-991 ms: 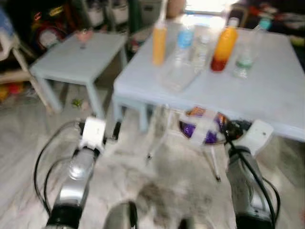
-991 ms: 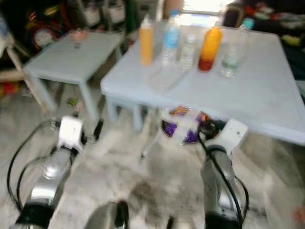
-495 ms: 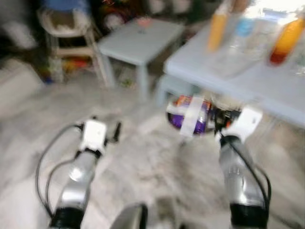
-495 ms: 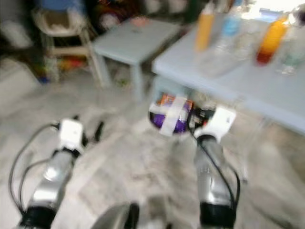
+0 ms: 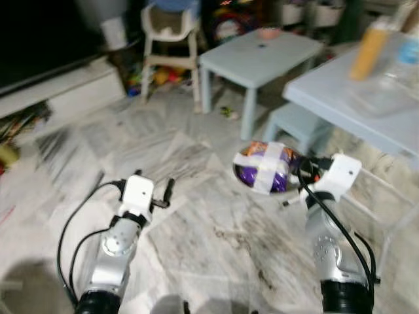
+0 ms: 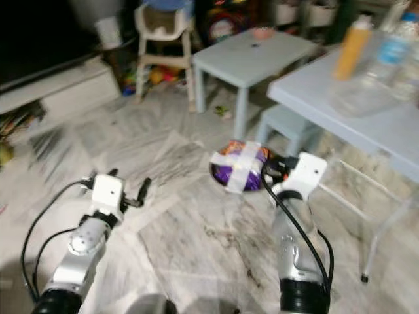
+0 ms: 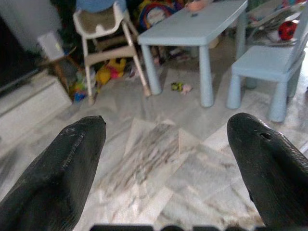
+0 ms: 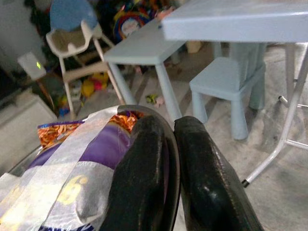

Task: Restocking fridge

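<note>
1. The right gripper (image 8: 166, 159) is pinching the dark rim of a bowl (image 5: 239, 175) — one finger on each side of the rim — and holding it above the marble floor (image 5: 196, 222).
2. A purple and orange snack bag (image 5: 262, 171) crossed with pale tape is sitting in the bowl.
3. The left gripper (image 7: 163, 154) is hanging over the floor with fingers spread wide, holding nothing.
4. Ahead are standing a small pale-blue table (image 5: 262, 55), a blue stool (image 7: 267, 65) and a white high chair (image 5: 167, 33).
5. On the larger table (image 6: 366, 124) to the right are standing an orange bottle (image 6: 349, 40) and a clear water bottle (image 6: 391, 40).
</note>
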Controlling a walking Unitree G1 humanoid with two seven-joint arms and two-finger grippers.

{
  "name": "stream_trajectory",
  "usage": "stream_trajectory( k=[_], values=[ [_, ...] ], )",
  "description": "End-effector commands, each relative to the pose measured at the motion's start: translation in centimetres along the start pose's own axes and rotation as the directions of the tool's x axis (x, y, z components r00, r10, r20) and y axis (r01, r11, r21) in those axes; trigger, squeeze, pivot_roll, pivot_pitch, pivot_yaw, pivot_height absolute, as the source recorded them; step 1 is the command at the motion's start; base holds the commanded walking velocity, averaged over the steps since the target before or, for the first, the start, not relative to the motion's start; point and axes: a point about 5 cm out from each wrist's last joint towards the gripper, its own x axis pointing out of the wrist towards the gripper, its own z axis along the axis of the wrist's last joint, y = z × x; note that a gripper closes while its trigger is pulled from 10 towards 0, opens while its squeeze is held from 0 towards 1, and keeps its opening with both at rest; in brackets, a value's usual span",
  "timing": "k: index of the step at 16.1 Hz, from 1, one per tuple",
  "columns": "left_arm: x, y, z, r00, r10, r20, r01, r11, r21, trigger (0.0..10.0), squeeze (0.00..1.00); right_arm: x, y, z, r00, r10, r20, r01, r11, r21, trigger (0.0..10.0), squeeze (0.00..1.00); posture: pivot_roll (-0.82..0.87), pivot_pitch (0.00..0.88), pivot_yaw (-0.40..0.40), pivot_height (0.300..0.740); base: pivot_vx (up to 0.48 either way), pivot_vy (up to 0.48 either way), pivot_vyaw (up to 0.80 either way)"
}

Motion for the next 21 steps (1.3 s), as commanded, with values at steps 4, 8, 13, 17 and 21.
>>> stream_trajectory(
  k=[4, 8, 13, 17, 21],
  values=[
    [0.8, 0.8, 1.0, 0.999, 0.009, 0.032, -0.010, 0.999, 0.039, 10.0, 0.00, 0.9, 2.1, 1.5, 0.995, 0.085, 0.061, -0.085, 0.996, 0.006, 10.0, 0.00, -0.02, 0.000, 0.037, 0.740, 0.000, -0.280, 0.80],
    [0.8, 1.8, 1.0, 0.999, 0.025, 0.035, -0.027, 0.998, 0.055, 10.0, 0.00, 1.2, 2.6, 1.4, 0.992, 0.109, 0.059, -0.109, 0.994, 0.003, 10.0, 0.00, -0.01, 0.000, 0.037, 0.740, 0.000, -0.232, 0.80],
    [-0.2, 2.1, -0.8, 0.997, 0.069, -0.034, -0.069, 0.997, -0.022, 10.0, 0.00, 0.8, 2.7, 0.6, 0.992, 0.117, 0.039, -0.117, 0.993, 0.013, 10.0, 0.00, -0.02, 0.000, 0.040, 0.740, 0.000, 0.000, 0.80],
    [-0.2, 2.5, -0.7, 0.991, 0.130, -0.031, -0.131, 0.989, -0.064, 10.0, 0.00, 0.5, 2.0, -0.8, 0.994, 0.108, -0.011, -0.108, 0.994, 0.012, 10.0, 0.00, 0.03, 0.000, -0.013, 0.740, 0.000, 0.000, 0.80],
    [-1.1, 5.1, 0.8, 0.961, 0.275, 0.013, -0.273, 0.959, -0.081, 10.0, 0.00, 1.4, 2.6, 0.3, 0.988, 0.154, 0.019, -0.154, 0.988, -0.028, 10.0, 0.00, 0.11, 0.000, -0.017, 0.740, 0.000, 0.000, 0.80]
  ],
)
